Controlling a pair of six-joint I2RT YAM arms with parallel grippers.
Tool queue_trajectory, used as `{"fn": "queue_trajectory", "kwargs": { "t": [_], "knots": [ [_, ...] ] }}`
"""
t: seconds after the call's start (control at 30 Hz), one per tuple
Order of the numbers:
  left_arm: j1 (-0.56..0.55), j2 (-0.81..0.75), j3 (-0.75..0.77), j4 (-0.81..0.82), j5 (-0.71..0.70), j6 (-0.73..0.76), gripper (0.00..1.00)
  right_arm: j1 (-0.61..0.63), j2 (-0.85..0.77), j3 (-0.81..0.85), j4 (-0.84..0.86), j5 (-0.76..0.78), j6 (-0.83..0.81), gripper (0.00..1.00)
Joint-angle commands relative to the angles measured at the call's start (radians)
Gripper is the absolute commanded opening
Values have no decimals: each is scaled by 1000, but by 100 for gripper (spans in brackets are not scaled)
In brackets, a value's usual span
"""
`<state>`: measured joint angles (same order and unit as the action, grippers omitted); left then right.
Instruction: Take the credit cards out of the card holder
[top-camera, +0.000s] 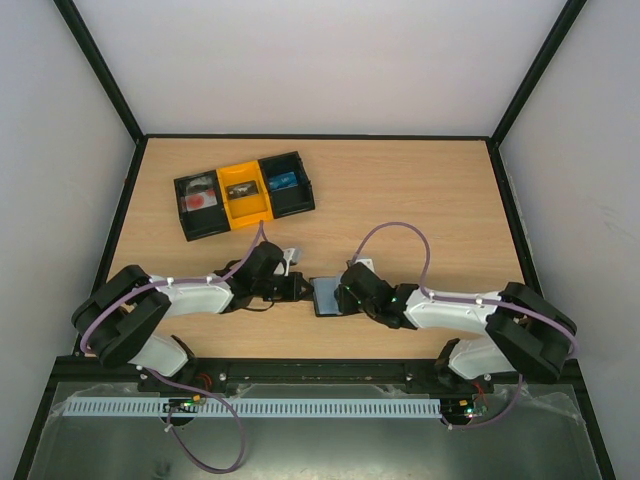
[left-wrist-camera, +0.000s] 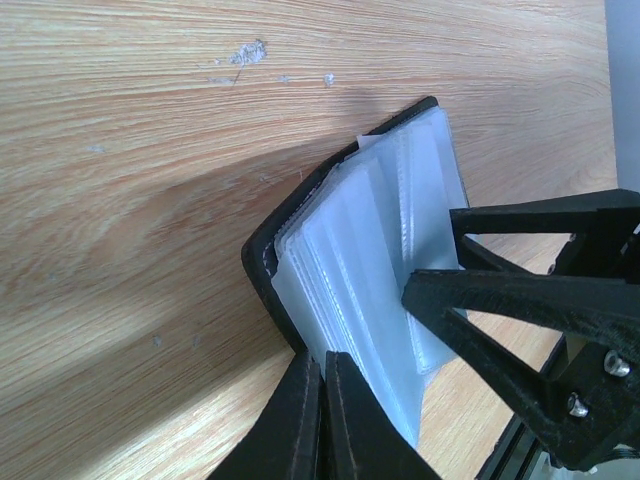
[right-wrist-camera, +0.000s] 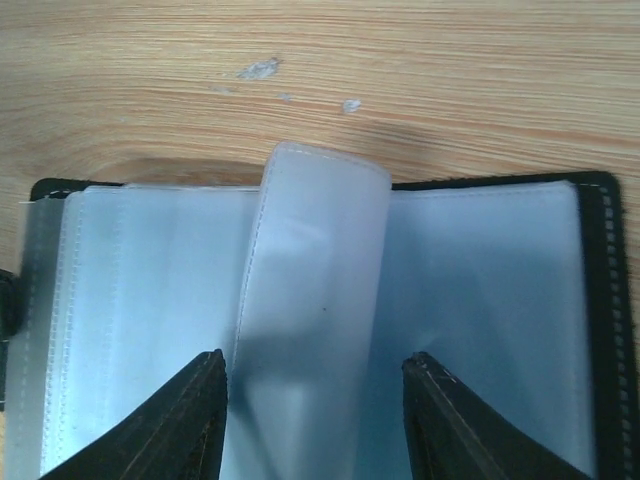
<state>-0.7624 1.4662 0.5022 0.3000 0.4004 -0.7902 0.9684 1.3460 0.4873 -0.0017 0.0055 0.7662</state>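
1. Location: the card holder (top-camera: 328, 296) lies open on the table (top-camera: 430, 200), at 6 o'clock from the table centre and between the two claws. The tray (top-camera: 246, 218) sits well apart, toward 10 o'clock.
2. Left claw (left-wrist-camera: 322, 400): pressed together, pinching the black edge of the card holder at that view's 6 o'clock. Treat this grip as the anchor and do not release it during the pull.
3. Right claw (right-wrist-camera: 312, 365): spread, with one finger on each side of a clear sleeve (right-wrist-camera: 320, 250) that bows up from the middle of the card holder.
4. No credit cards show plainly. The pockets look pale blue, and it cannot be told whether the raised sleeve holds a card.
5. Recommended: before closing, centre the right claw on the sleeve so both fingers meet it squarely.
6. Recommended: grip firm plastic, not film alone, because film is likely to stretch or slip.
7. Recommended: draw out along the pocket's opening, slowly and low. If the card holder lifts or twists against the left claw, stop and regrip.
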Motion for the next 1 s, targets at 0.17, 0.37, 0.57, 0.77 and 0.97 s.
{"fn": "queue_trajectory", "kwargs": {
  "t": [0.17, 0.37, 0.57, 0.77, 0.97],
  "knots": [
    [-1, -24, -12, -21, -1, 26, 3, 6, -80, 19, -128, 155, -11, 36],
    [-2, -35, -10, -34, -6, 31, 3, 5, -127, 18, -199, 247, -7, 18],
    [-1, -38, -11, -35, -5, 31, 3, 4, -216, 55, -244, 205, 0, 30],
    [-2, -34, -11, -27, -3, 27, 3, 5, -218, 43, -120, 52, -10, 42],
    [-2, -35, -14, -22, 0, 23, 3, 6, -128, 24, -18, -55, 6, 47]
  ]
}}
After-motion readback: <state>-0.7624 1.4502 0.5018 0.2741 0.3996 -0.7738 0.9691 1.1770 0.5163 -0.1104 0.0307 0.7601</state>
